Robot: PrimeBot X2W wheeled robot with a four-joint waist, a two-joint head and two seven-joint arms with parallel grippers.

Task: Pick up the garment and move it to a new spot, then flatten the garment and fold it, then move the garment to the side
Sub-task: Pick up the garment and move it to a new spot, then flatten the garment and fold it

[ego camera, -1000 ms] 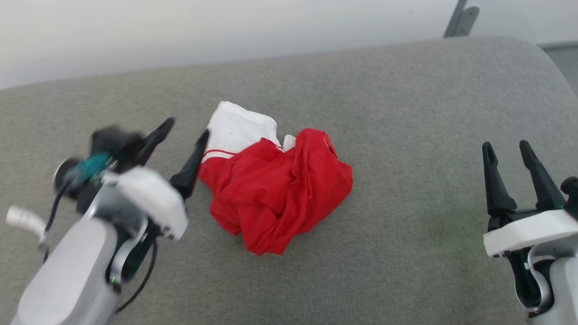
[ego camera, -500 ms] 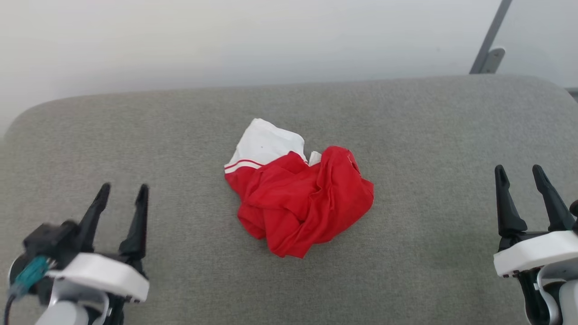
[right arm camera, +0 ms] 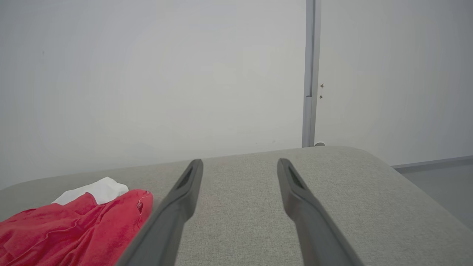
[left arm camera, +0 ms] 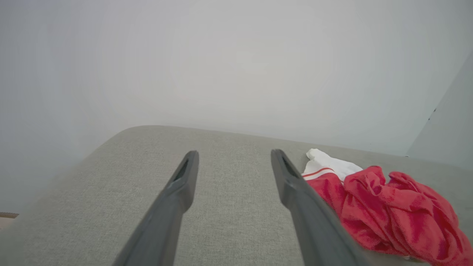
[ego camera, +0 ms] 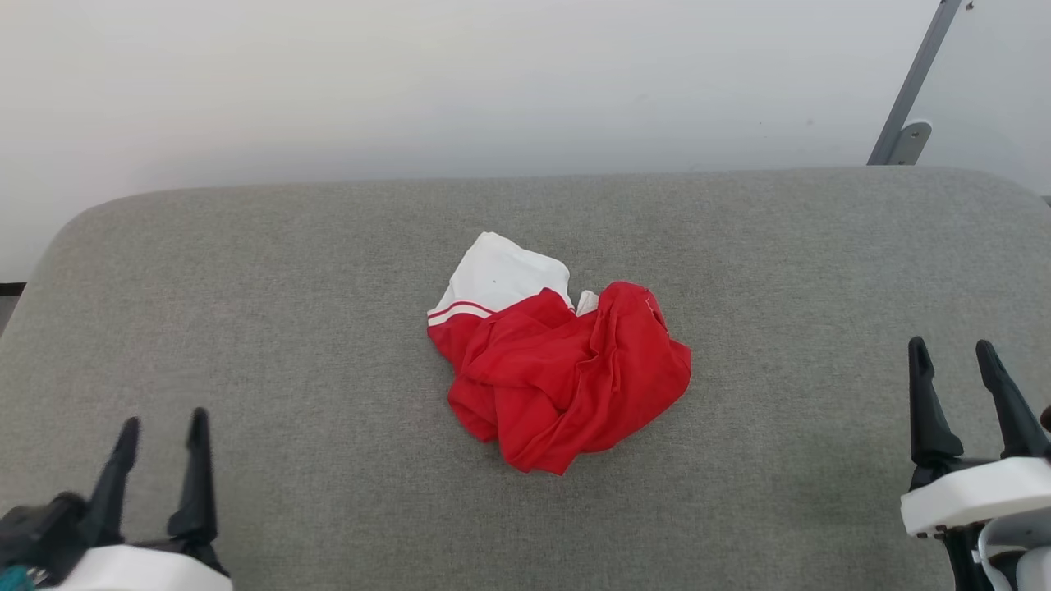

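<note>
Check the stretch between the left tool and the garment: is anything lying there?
Nothing. In the head view, bare grey padded surface lies between the open left tool and the crumpled garment.

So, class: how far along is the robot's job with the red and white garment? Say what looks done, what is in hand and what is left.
Done: nothing certain; the garment lies crumpled in a heap on the grey surface, and whether this is its new spot cannot be told. In hand: nothing; the left gripper and right gripper stand open, well clear of it. Left: flattening, folding, moving aside.
</note>
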